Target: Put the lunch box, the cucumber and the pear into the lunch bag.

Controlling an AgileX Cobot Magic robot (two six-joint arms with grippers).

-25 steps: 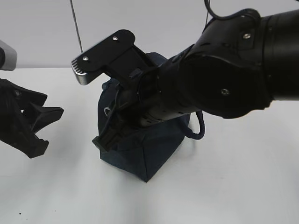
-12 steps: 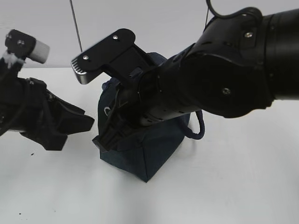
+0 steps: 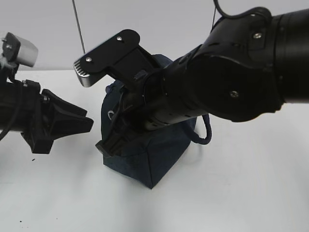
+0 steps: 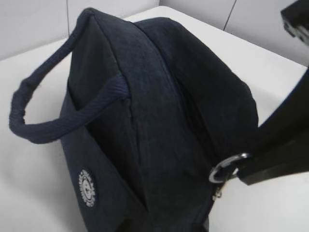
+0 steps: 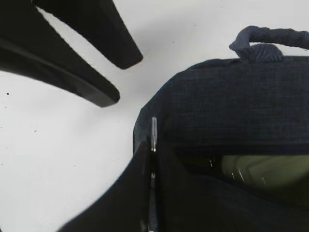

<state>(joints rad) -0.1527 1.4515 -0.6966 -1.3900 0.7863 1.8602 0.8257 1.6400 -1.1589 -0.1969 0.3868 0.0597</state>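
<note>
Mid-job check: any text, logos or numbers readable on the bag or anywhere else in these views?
Round white printed badge on the side of the boxy dark navy fabric lunch bag: it has lettering around its ring, but too small and blurred to read.
Nothing else: no readable words, numbers or signs on the white table or the arms in any view.
</note>
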